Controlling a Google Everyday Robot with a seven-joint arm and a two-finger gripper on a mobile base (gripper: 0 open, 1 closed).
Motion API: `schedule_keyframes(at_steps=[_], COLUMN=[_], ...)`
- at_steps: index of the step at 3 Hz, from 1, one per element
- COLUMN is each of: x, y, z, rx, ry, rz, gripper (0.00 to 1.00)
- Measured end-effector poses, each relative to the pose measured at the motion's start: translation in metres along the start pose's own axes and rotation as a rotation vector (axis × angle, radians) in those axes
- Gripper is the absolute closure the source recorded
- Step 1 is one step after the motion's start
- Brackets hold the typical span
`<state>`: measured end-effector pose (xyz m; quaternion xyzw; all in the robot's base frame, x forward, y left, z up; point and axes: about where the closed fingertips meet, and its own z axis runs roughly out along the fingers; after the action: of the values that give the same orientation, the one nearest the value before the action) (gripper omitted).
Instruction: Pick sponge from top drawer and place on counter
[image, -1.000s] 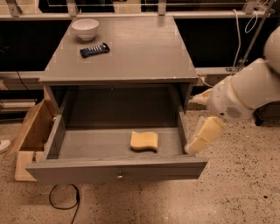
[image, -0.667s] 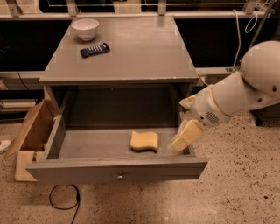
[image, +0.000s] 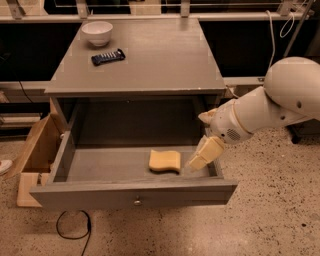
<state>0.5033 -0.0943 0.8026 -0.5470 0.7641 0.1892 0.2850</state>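
The pale-yellow sponge (image: 165, 161) lies flat on the floor of the open top drawer (image: 90, 194), right of its middle. The drawer is pulled fully out, and its round knob (image: 137, 202) shows on the front panel. My gripper (image: 206, 135) hangs over the drawer's right end, just right of the sponge and apart from it. It is open and empty. Its lower finger (image: 205, 153) reaches down inside the drawer near the right wall, and its upper finger (image: 207, 116) sits by the cabinet opening. The grey counter (image: 160, 60) is above.
A white bowl (image: 97, 32) and a black remote-like object (image: 108, 57) sit on the counter's back left. An open cardboard box (image: 36, 152) stands against the cabinet's left side. A black cable (image: 74, 231) loops on the speckled floor below the drawer.
My arm has moved left and down, bringing the gripper from outside the drawer's right wall to inside the drawer, close to the sponge. The sponge has not moved.
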Motion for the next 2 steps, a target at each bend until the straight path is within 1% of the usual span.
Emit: schedule_keyframes(at_steps=[1,2], x=[0.002,0.002], y=[-0.047,-0.076], z=[0.055,0.087], rx=[0.045,0.106], ry=[0.004,0.014], rz=[-0.039,-0.073], gripper=[0.0,0.0])
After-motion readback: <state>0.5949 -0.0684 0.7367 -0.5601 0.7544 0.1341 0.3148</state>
